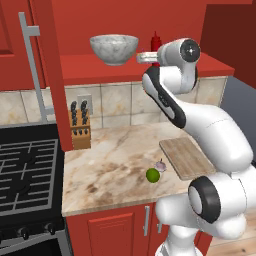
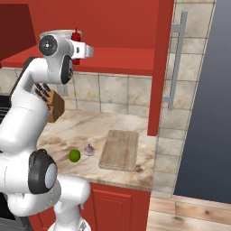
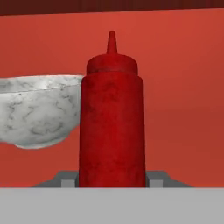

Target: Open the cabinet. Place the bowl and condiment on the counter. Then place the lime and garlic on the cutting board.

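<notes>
The cabinet (image 1: 47, 75) stands open, its doors swung out on both sides. On its shelf, the marbled bowl (image 1: 114, 48) sits to the left of the red condiment bottle (image 1: 155, 42). My gripper (image 3: 112, 179) is shut on the condiment (image 3: 112, 122) near its base, a fingertip (image 3: 65, 179) pressed against each side. The bowl (image 3: 37, 109) lies close beside the bottle. Down on the counter (image 1: 115, 150), the lime (image 1: 153, 175) and garlic (image 1: 160, 165) rest just left of the cutting board (image 1: 186, 157).
The open left door hangs over the counter beside a knife block (image 1: 80, 125). A gas stove (image 1: 27, 170) lies to the left. The right door (image 2: 160, 67) with its bar handle (image 2: 176, 63) stands out above the board (image 2: 119, 149).
</notes>
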